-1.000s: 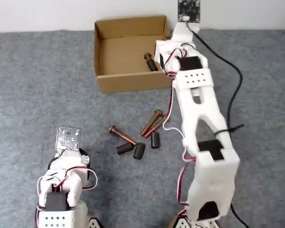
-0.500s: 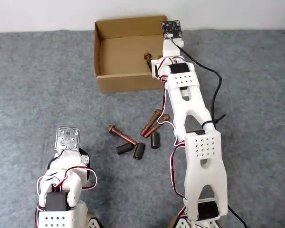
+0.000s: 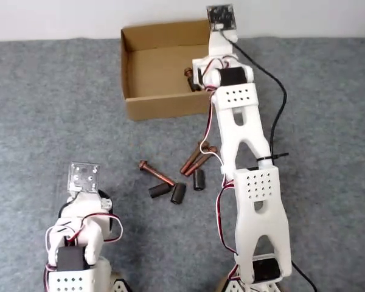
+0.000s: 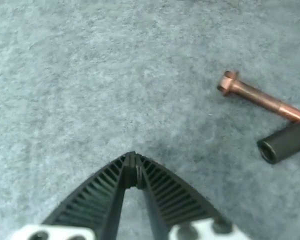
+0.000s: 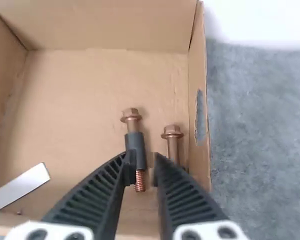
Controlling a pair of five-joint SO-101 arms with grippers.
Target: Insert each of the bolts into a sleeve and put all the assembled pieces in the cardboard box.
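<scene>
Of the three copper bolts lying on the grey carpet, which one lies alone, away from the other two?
The copper bolt whose tip ends beside the black cylindrical sleeves; the other two bolts lie together, side by side.

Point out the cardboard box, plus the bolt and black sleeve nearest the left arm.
cardboard box (image 3: pixel 164 104), high view, front wall.
bolt (image 4: pixel 265 98), left wrist view, middle of its shank.
black sleeve (image 4: pixel 287 141), left wrist view, its side.

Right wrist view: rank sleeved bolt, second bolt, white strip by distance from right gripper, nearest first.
1. Sleeved bolt: between the right gripper's fingers.
2. Second bolt: just outside one finger, by the cardboard box wall.
3. White strip: box floor, opposite side, well clear.
</scene>
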